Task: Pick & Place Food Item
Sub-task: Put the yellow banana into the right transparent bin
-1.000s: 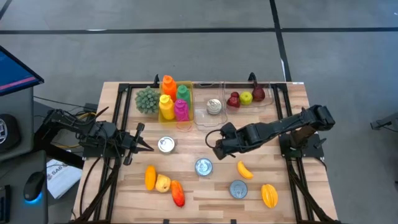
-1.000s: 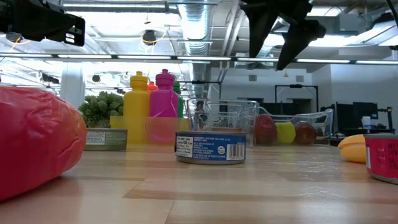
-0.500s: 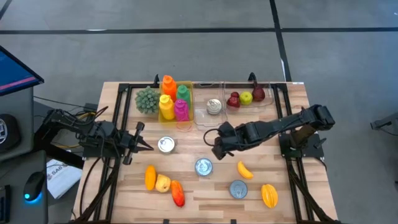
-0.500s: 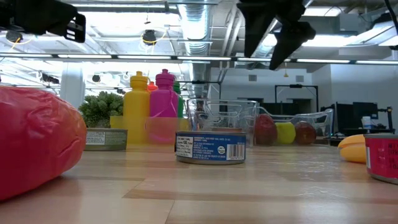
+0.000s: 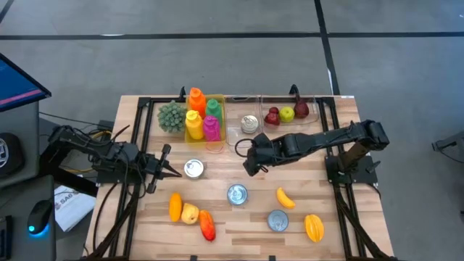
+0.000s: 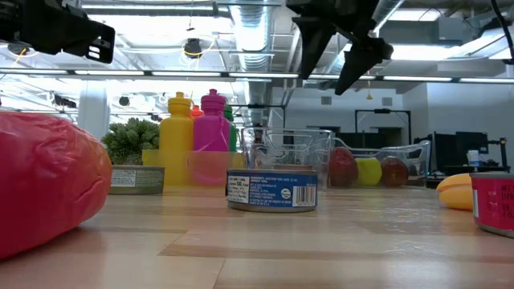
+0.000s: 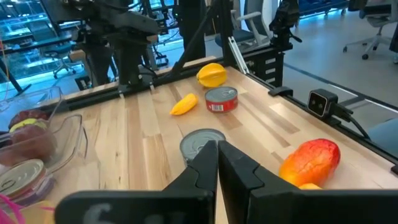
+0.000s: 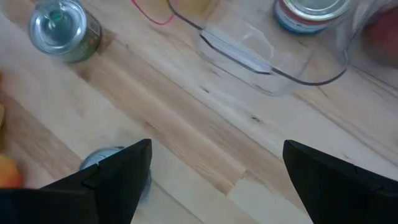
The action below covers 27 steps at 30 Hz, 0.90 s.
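Observation:
Three tin cans stand upright on the wooden table: a green-labelled can (image 5: 193, 168), a blue-labelled can (image 5: 237, 193) and a red-labelled can (image 5: 278, 220). Loose food lies near them: a small yellow piece (image 5: 285, 197), a yellow fruit (image 5: 313, 227) and a row of orange, yellow and red pieces (image 5: 190, 213). My right gripper (image 5: 248, 167) hangs open above the table, between the blue-labelled can and the clear bin (image 5: 243, 134), with bare wood between its fingers (image 8: 118, 174). My left gripper (image 5: 172, 172) is shut and empty at the left, pointing level at the green-labelled can (image 7: 202, 142).
At the far edge stand a yellow bin of coloured bottles (image 5: 203, 116), a green plant (image 5: 172, 116), the clear bin holding one can (image 5: 249, 124), and a clear bin of red and green fruit (image 5: 286, 114). Bare wood lies between the cans and the bins.
My right gripper has moved a little toward the table's left and far edges, staying open and at the same height. Nothing on the table has moved.

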### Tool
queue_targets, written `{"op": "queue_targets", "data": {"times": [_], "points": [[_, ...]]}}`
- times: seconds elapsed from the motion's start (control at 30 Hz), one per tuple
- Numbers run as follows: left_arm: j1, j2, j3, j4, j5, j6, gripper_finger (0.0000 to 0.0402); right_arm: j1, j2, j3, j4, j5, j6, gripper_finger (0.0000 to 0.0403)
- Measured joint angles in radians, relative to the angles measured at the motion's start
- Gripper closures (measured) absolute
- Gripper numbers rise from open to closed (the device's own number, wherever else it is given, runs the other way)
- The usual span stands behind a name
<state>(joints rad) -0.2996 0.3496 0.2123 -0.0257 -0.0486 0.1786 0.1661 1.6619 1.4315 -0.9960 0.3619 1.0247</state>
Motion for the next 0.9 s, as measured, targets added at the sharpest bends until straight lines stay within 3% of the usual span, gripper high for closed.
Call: {"op": "queue_targets", "data": {"times": [0.9], "points": [[0.000,-0.003,0.000,0.035,-0.055,-0.003,0.0399,0.050,0.000,0.000,-0.066,0.013,-0.056,0.0046]]}}
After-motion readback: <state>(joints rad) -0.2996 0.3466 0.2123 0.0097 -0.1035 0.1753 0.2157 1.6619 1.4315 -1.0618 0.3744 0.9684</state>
